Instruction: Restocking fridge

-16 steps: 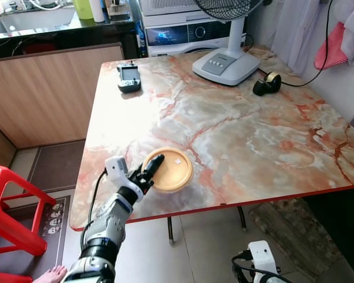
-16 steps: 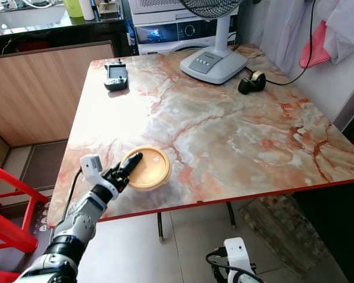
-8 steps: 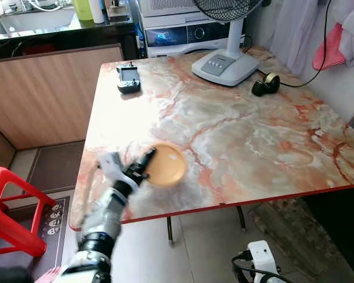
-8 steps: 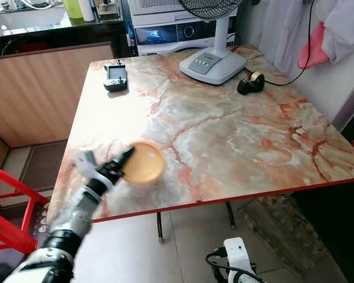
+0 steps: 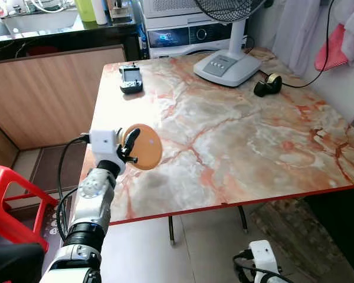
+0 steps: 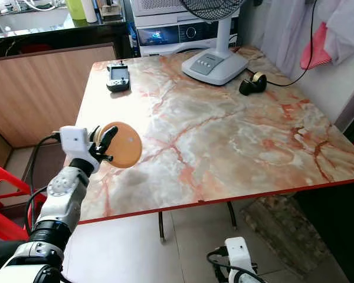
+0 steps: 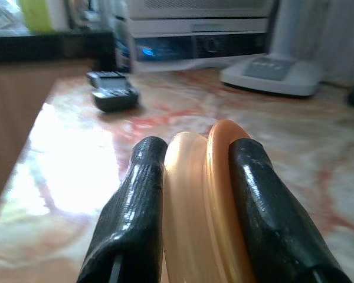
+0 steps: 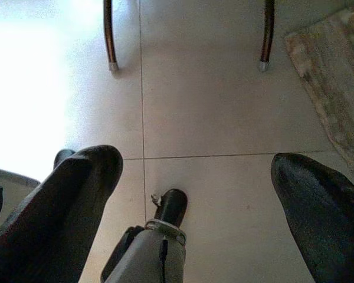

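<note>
- The orange round container (image 5: pixel 143 147) is in the left centre of the frame, lifted off the marble tabletop (image 5: pixel 236 135) and turned on its edge, with its shadow on the marble under it.
- The left pincer (image 5: pixel 128 147) is clamped on the container; in the left wrist view the two black fingers (image 7: pixel 130 224) press on both sides of its rim.
- In my judgement the picking up is done, but the larger part is left: the container must be carried to a fridge and put inside.
- The right pincer (image 8: pixel 194 194) hangs idle low above the tiled floor (image 8: pixel 212 88), with its fingers wide apart and nothing between them.
- I cannot tell what the container holds, or if it is a lidded tub or only a dish; the wrist view is too close and soft.
- Further on the tabletop stand a small black device (image 5: pixel 130 78), the white base of a fan (image 5: pixel 227 66) whose head is cut by the upper edge, and a dark tape roll (image 5: pixel 267 85).
</note>
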{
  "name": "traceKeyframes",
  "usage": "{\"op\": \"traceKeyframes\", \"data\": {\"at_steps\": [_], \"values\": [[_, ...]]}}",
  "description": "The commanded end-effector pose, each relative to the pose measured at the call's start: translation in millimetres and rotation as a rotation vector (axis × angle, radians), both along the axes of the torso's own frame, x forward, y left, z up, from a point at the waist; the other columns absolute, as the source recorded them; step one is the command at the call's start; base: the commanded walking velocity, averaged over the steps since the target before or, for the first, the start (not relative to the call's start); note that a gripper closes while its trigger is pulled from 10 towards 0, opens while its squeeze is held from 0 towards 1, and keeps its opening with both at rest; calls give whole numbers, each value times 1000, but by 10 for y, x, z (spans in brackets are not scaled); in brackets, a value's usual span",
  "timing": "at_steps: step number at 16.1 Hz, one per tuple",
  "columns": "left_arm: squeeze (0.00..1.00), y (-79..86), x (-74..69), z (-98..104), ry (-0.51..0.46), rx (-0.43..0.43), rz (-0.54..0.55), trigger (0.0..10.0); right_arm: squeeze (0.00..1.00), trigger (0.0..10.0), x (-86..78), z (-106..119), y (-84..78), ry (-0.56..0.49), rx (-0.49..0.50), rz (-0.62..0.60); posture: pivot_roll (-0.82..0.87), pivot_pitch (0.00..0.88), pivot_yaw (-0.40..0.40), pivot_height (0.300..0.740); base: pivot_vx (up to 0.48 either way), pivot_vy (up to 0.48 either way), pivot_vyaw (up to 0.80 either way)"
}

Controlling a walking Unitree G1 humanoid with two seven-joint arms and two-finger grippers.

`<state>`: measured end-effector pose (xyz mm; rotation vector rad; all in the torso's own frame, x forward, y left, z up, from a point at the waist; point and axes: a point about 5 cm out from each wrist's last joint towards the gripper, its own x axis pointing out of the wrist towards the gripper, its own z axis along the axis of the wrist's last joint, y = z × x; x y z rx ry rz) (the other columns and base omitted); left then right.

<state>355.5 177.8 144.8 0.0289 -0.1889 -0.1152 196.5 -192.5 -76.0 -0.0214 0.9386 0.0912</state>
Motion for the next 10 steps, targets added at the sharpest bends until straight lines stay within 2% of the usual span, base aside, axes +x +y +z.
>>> {"op": "traceKeyframes", "data": {"at_steps": [1, 5, 7, 10], "values": [[0, 89, -27, 19, -28, 133, 73, 10000, 0, 10000, -2, -5, 20, -1, 18, -29, 44, 0, 40, 740, 0, 0, 0], [0, 125, -38, 46, -57, 163, 129, 10000, 0, 10000, -1, -3, 6, -7, 32, -79, 50, 0, 30, 740, 0, 0, 0], [0, 93, -28, 67, -77, 247, 153, 10000, 0, 10000, 5, 3, -9, -21, 49, -119, 56, 0, 20, 740, 0, 0, 0], [0, 41, -24, 74, -93, 259, 148, 10000, 0, 10000, 15, 9, -17, -19, 46, -105, 65, 0, 8, 740, 0, 0, 0]]}}
